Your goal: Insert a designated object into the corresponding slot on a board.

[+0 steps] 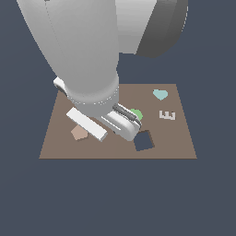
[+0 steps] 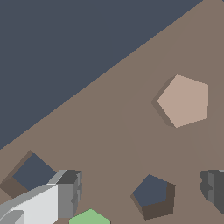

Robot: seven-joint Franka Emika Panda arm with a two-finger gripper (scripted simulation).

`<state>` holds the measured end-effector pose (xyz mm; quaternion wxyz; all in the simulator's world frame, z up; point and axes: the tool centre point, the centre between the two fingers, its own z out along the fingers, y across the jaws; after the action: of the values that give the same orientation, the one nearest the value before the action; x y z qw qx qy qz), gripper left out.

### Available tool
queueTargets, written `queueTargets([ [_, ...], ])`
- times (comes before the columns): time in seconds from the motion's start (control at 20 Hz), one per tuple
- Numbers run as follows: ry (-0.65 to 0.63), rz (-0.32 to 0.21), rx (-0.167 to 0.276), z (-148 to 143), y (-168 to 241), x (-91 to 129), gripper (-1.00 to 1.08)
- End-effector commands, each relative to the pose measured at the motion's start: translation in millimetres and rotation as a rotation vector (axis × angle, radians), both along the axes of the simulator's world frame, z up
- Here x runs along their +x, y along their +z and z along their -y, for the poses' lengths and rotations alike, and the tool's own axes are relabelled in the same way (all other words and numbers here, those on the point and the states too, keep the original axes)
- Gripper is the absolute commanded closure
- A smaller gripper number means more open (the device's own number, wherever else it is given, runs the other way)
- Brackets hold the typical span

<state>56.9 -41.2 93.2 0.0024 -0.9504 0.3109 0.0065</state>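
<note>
In the wrist view the gripper (image 2: 142, 190) stood wide open with nothing held: one finger (image 2: 65, 192) showed low at one side of the picture and the tip of the other (image 2: 214, 188) at the opposite edge, and only bare board lay between them. Nearest the camera, almost midway between those fingers, was the pentagon slot (image 2: 153, 192), a small dark hole with shaded walls. The corner of the green hexagon (image 2: 89, 217) lay just beside the nearer finger, and the larger square hole (image 2: 33, 173) lay beyond that finger on its outer side. Farther out from the slot, and shifted toward the side of the far finger, the pinkish-tan pentagon block (image 2: 183, 101) lay flat on the brown board (image 2: 109, 127), well apart from both fingers and untouched. So the open jaws stood over the hole rather than over the piece; by my judgement the coming move turned on carrying the hand outward toward the board's edge until the block sat between the fingers. The block had no long axis, so the turn of the wrist mattered mainly for matching the pentagon's corners to the slot. In the exterior view the arm hid much of the board (image 1: 179, 138). The block (image 1: 79, 133) peeped out at the exterior view's left, just beside the pale gripper body (image 1: 87, 123). The square hole (image 1: 144, 140), the hexagon (image 1: 136, 113), a pale-blue heart (image 1: 160, 95) and a letter E (image 1: 167, 115) lay to the right, and the slot was hidden there.
</note>
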Motion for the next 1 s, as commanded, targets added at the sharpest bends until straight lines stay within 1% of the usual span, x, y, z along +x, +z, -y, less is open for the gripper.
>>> queueTargets([
  [0.0,-0.115,0.002,-0.003,13.8,-7.8,6.1,-0.92],
  [0.25,-0.309,0.004,-0.007,38.5,-21.0,12.1,-0.92],
  [0.5,-0.46,0.006,-0.009,58.3,-31.1,13.1,-0.92],
  [0.75,-0.566,0.007,-0.011,72.2,-38.2,11.7,-0.92],
  [0.95,-0.618,0.008,-0.012,78.9,-41.7,10.3,-0.92],
])
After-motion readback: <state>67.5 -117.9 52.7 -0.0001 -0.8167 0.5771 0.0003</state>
